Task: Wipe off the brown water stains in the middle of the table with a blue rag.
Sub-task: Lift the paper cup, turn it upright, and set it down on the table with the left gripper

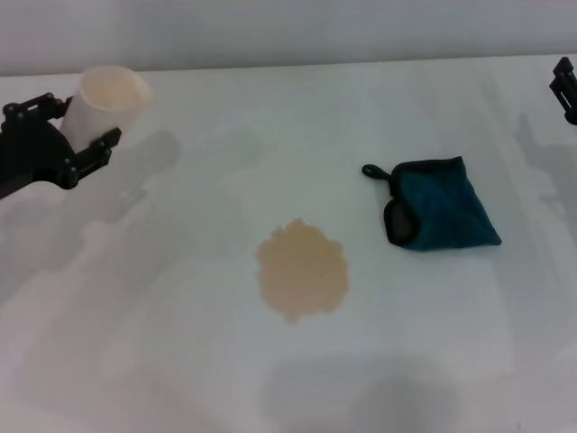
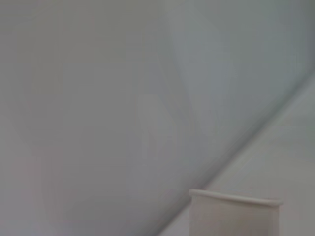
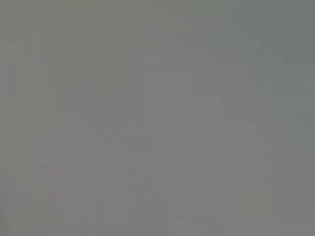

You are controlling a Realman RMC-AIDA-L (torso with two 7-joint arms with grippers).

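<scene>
Brown water stains (image 1: 301,271): one tan blotch w/ ragged edges, lying flat near the middle of the white tabletop (image 1: 180,361), slightly toward the near side. Blue rag (image 1: 440,207) is sitting to the robot's right of the blotch and a bit farther back, near it but not touching; it's a folded teal cloth w/ black trim, and its black loop (image 1: 373,170) is sticking out at the far corner on the stain side.

Left pincer (image 1: 90,126) is hovering at the far left of the tabletop, well apart from stain and rag, gripping a white paper cup (image 1: 106,103) that's tan inside; the cup is tilting, w/ its mouth facing up and toward the camera. Left wrist view is showing only the cup's rim (image 2: 235,198) against a plain pale background.

Right pincer (image 1: 565,88) is barely showing at the far right edge, well away from the rag; can't tell how its jaws are standing. Right wrist view is giving just flat grey.
</scene>
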